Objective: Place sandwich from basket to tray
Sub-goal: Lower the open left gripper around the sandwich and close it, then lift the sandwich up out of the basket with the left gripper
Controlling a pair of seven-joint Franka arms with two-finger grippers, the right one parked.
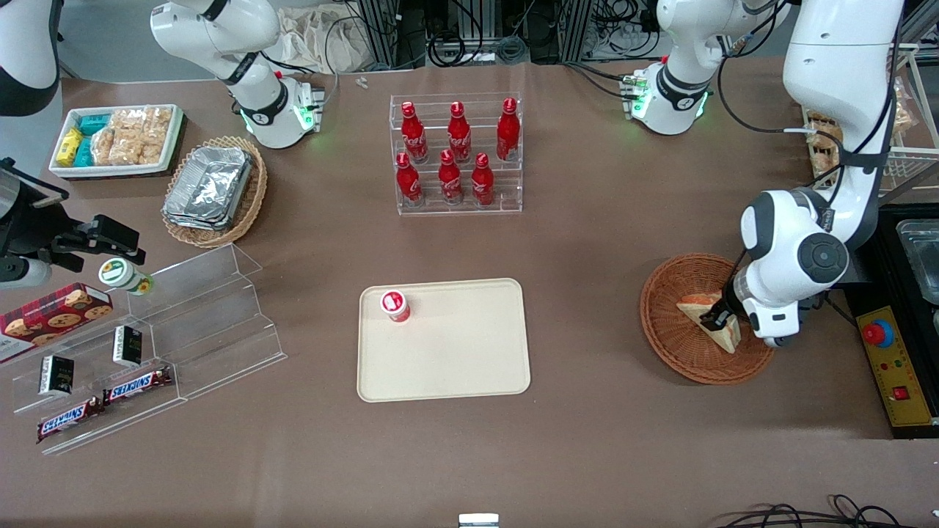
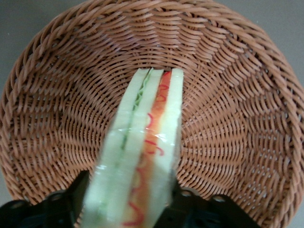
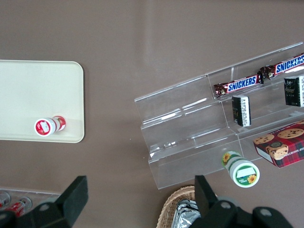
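Gripper (image 1: 717, 320): lowered into the basket (image 1: 671, 323), fingers (image 2: 71, 199) clenched on the sandwich (image 2: 142, 156).
Sandwich: on edge between both fingers, inside the basket.
Tray (image 1: 455, 352): on the counter (image 1: 587, 220), well apart from the basket.

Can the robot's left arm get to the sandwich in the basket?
Yes, it looks so: the gripper is already down in the basket, its fingers on either side of the sandwich, and nothing blocks it.
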